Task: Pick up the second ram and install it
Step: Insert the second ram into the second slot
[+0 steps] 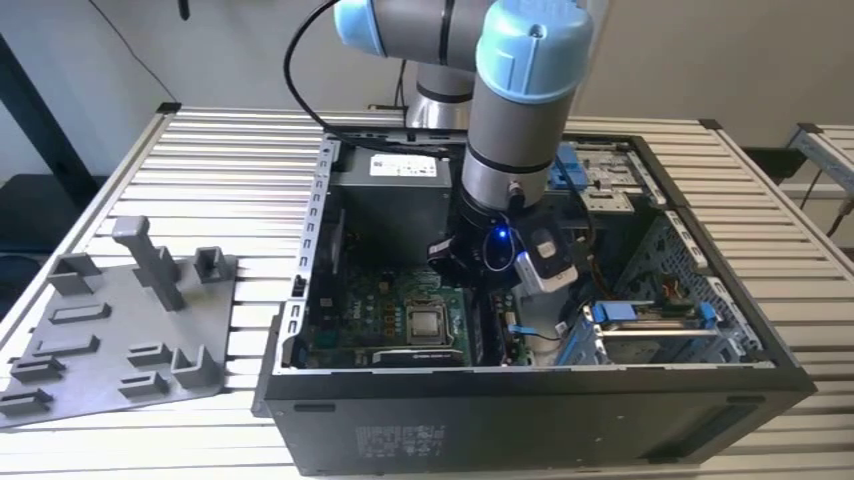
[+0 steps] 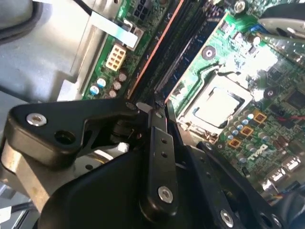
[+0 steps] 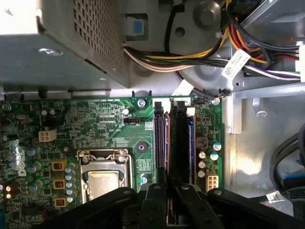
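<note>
I see pincer [image 3: 167,202] clamped together on second ram [image 3: 178,143] at motherboard [image 3: 95,129] slots | exterior view adds grey holder tray [image 1: 114,330] near desk [image 1: 240,150] edge

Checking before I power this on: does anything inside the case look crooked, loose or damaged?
Nothing stands out. The hand sits down over the RAM slots beside the CPU socket; the sticks there run straight and parallel. The cables are bundled clear of the board.
</note>
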Motion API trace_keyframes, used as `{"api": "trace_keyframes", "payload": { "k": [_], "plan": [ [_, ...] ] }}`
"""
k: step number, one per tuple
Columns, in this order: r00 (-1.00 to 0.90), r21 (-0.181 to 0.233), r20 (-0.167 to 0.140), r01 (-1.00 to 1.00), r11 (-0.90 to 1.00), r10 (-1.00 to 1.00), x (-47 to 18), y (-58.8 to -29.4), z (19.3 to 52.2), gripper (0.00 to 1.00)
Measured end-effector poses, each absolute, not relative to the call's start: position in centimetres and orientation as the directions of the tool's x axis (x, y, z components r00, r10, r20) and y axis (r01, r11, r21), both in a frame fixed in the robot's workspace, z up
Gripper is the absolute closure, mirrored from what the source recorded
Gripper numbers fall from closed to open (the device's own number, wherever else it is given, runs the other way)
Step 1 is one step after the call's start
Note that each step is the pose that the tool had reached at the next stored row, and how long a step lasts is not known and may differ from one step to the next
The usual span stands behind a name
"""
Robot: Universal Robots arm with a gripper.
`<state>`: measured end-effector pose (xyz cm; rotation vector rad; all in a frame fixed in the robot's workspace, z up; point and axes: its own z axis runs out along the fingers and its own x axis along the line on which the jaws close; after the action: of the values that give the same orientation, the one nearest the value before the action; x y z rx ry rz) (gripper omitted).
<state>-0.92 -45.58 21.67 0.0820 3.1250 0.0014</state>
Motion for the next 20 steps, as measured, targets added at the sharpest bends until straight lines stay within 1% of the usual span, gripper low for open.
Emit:
{"api": "trace_keyframes", "payload": {
  "k": [11, 15, 20],
  "plan": [
    [-0.999, -0.003, -0.016, 0.052, 0.999, 0.052, -0.9, -45.6, 22.2, 0.86],
    [-0.999, -0.034, -0.018, 0.051, 0.998, 0.05, -0.9, -45.6, 22.6, 0.86],
    [-0.998, -0.05, -0.025, 0.05, 0.997, 0.049, -1.0, -45.4, 23.5, 0.86]
  ]
}}
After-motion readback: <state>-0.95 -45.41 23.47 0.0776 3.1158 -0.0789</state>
